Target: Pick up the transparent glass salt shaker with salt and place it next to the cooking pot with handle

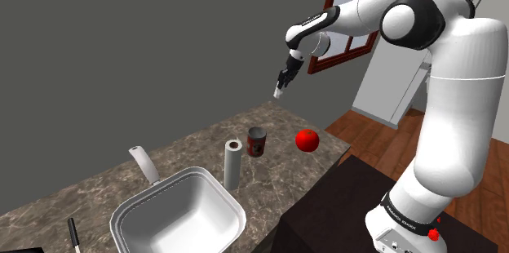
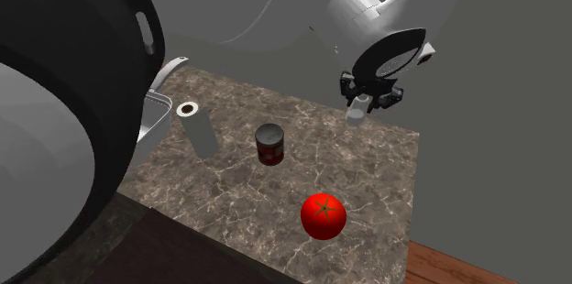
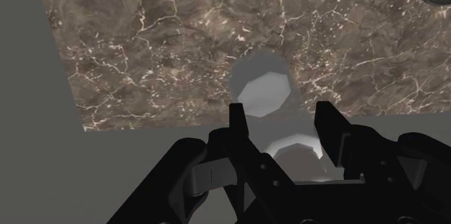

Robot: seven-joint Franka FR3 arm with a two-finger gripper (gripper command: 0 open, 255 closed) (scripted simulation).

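My black gripper (image 1: pixel 284 78) hangs high above the far end of the marble counter (image 1: pixel 188 149), shut on a pale grey salt shaker (image 1: pixel 280 90) that points down from the fingers. From the second exterior view the gripper (image 2: pixel 371 95) holds the shaker (image 2: pixel 357 111) over the counter's far edge. In the wrist view the shaker (image 3: pixel 264 92) is clasped between the two fingers (image 3: pixel 238 125). The white pot (image 1: pixel 122 210) with a handle (image 1: pixel 143 164) stands on the counter at the shoulder view's lower left, far from the gripper.
On the counter between pot and gripper stand a white roll (image 1: pixel 232 163), a dark red can (image 1: pixel 256 141) and a red tomato (image 1: pixel 307 139). A thin black utensil (image 1: pixel 73 235) lies beside the pot. A grey wall lies behind the counter.
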